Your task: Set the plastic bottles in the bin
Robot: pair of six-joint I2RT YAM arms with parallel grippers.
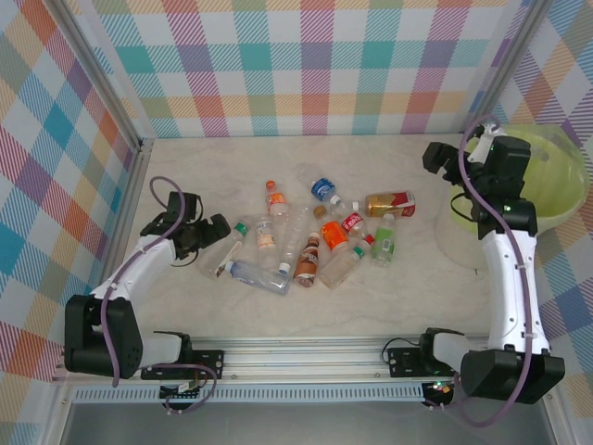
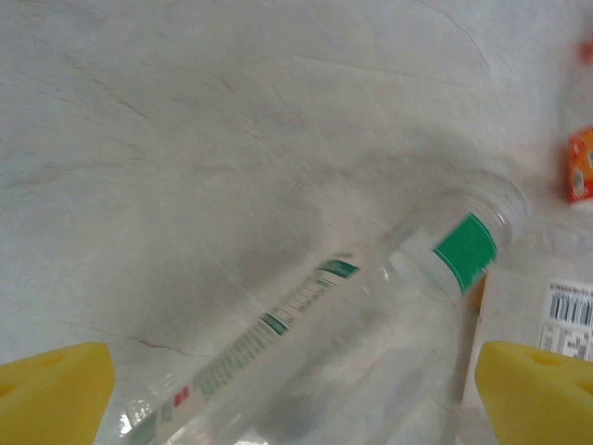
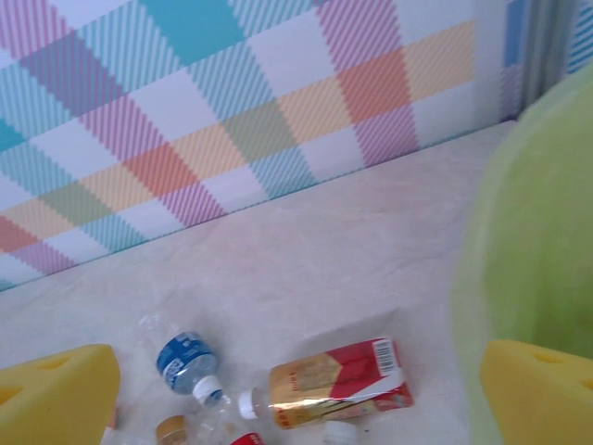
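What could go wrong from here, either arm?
1. The left gripper is open over a clear bottle lying slantwise to its jaws; it may squirt out on closing.
2. A neighbouring bottle lies right beside it and might get caught too.
3. The right gripper, open, sits near the bin; a swing could knock it.

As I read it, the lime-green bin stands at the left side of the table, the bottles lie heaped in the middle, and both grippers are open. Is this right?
One thing is wrong: in the top external view the bin stands at the right side of the table. The bottles do lie heaped in the middle, and the left gripper and right gripper are open.
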